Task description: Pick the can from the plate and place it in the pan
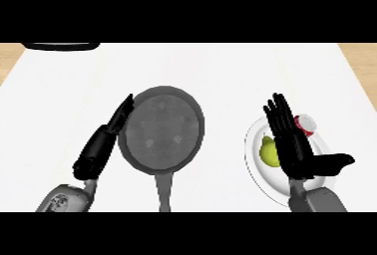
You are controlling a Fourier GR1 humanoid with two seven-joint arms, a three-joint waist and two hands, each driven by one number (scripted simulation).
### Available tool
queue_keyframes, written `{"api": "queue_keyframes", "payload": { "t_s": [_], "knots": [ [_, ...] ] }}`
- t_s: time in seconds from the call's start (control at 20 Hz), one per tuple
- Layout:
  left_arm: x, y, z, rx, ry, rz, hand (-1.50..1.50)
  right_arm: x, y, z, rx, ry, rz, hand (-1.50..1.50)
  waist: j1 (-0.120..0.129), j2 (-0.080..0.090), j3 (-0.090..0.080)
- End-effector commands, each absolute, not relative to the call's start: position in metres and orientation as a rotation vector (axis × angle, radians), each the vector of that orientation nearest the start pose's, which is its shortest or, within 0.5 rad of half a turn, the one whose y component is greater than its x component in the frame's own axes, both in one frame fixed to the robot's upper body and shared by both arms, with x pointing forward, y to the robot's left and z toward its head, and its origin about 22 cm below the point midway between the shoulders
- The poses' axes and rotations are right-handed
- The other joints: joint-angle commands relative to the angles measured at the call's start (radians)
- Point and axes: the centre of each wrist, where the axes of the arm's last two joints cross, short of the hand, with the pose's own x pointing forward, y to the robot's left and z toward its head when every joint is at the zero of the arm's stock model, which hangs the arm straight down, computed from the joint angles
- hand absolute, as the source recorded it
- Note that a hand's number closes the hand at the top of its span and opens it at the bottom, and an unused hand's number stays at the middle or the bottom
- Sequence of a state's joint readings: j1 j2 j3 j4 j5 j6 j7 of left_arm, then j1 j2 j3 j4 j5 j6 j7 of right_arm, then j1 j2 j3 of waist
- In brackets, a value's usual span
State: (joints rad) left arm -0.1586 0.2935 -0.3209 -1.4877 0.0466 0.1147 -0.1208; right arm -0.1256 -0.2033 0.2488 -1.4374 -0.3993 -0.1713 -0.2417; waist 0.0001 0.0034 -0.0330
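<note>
- Right hand [293, 144] is flat with straight fingers, holding nothing, over the plate [254, 144]
- Can [307, 124] sits on the plate, just past that hand
- Green pear [270, 152] lies on the plate too
- Pan [160, 130] is left of the plate
- Left hand [103, 144], fingers straight, is beside the pan

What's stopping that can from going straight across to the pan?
Nothing visible on the counter between them. The can sits on the plate beside a pear, with the open right hand over it; bare white counter separates plate from pan.
</note>
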Motion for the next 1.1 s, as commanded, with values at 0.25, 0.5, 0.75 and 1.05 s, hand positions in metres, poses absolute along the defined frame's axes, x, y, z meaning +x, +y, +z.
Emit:
{"api": "queue_keyframes", "payload": {
  "t_s": [0.25, 0.5, 0.75, 1.05],
  "knots": [
    [0.254, 0.29, -0.001, 0.34, -1.485, -0.324, 0.0, 0.336, -0.294, 0.087, 0.398, -1.682, 0.074, -1.5, 0.063, 0.01, 0.036],
    [0.234, 0.282, -0.01, 0.325, -1.4, -0.28, 0.0, 0.307, -0.412, 0.072, -0.102, -1.319, -0.014, -1.5, 0.028, 0.001, 0.035],
    [0.237, 0.279, 0.001, 0.316, -1.411, -0.275, 0.0, 0.294, -0.463, 0.097, -0.232, -1.244, 0.425, -1.5, 0.036, 0.005, 0.036],
    [0.238, 0.277, 0.002, 0.297, -1.4, -0.313, 0.0, 0.333, -0.46, 0.155, -0.199, -1.235, 0.714, -1.5, 0.054, 0.01, 0.034]
  ]
}}
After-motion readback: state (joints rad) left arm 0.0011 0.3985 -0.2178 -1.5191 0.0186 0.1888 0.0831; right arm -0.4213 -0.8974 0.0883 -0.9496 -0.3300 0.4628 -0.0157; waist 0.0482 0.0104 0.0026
